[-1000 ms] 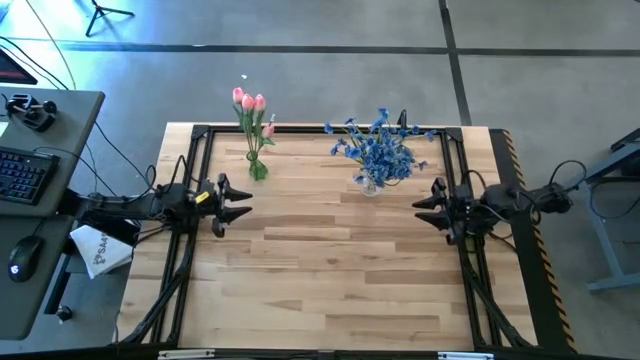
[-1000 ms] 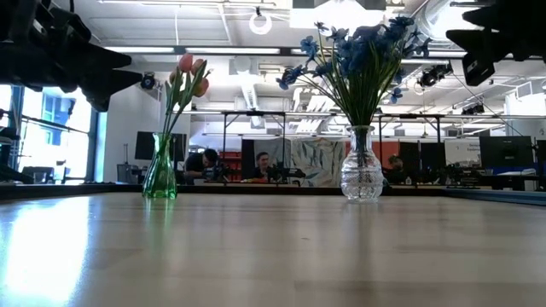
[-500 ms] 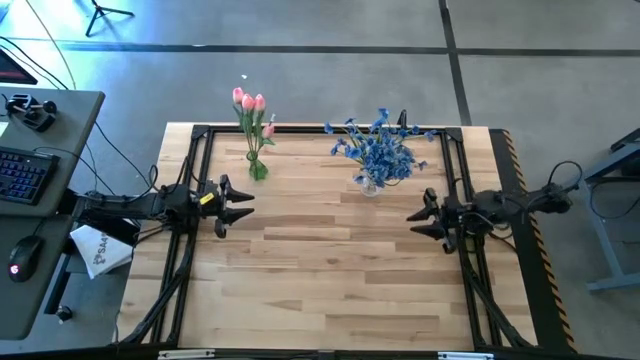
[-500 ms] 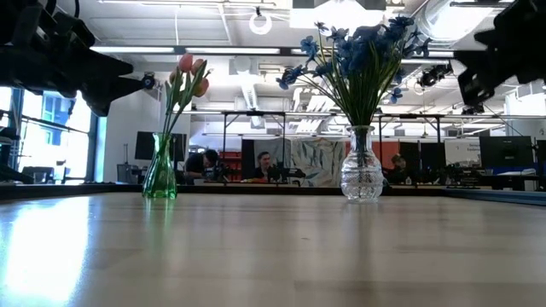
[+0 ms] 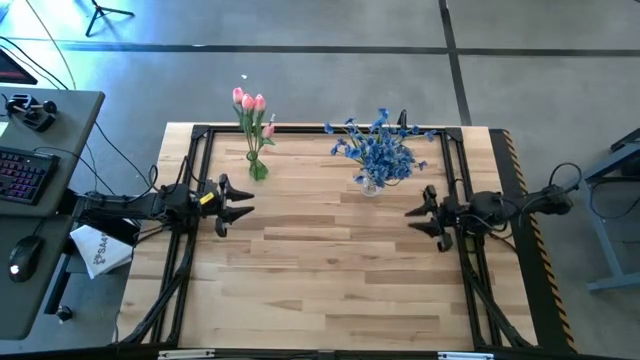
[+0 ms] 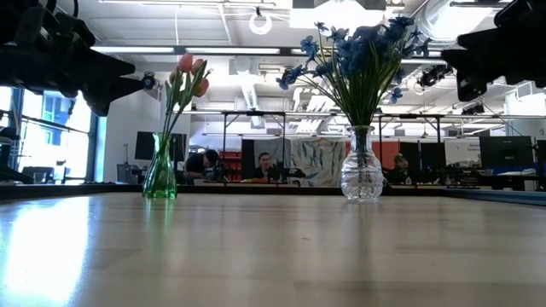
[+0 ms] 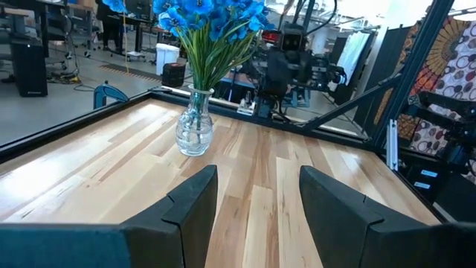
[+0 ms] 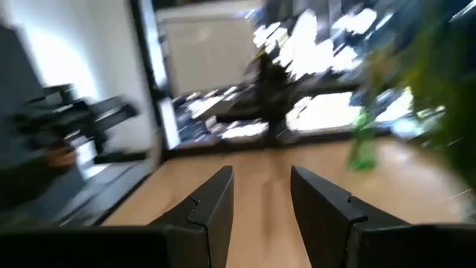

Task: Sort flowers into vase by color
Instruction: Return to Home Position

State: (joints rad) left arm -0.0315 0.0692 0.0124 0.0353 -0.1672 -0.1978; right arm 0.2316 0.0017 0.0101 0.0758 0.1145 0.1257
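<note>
The blue flowers (image 5: 378, 148) stand with their green stems in a clear glass vase (image 6: 362, 176) near the table's far edge. The pink buds (image 5: 249, 101) stand in a green vase (image 6: 159, 179) to its left. The blue bunch (image 7: 212, 18) and its vase (image 7: 195, 134) also show in the left wrist view, the green vase (image 8: 364, 147) in the right wrist view. My left gripper (image 5: 242, 202) hovers open near the table's left side, pointing right. My right gripper (image 5: 414, 218) hovers open at the right side, pointing left, nearer me than the clear vase.
Black rails (image 5: 320, 130) frame the wooden table. A desk with a keyboard (image 5: 22, 176) and mouse (image 5: 24, 256) stands left of it. The wooden top (image 5: 330, 280) between the grippers and the near edge is bare. People sit in the room behind.
My right gripper has moved down a little. My left gripper has hardly moved. The vases and flowers have stayed where they were.
</note>
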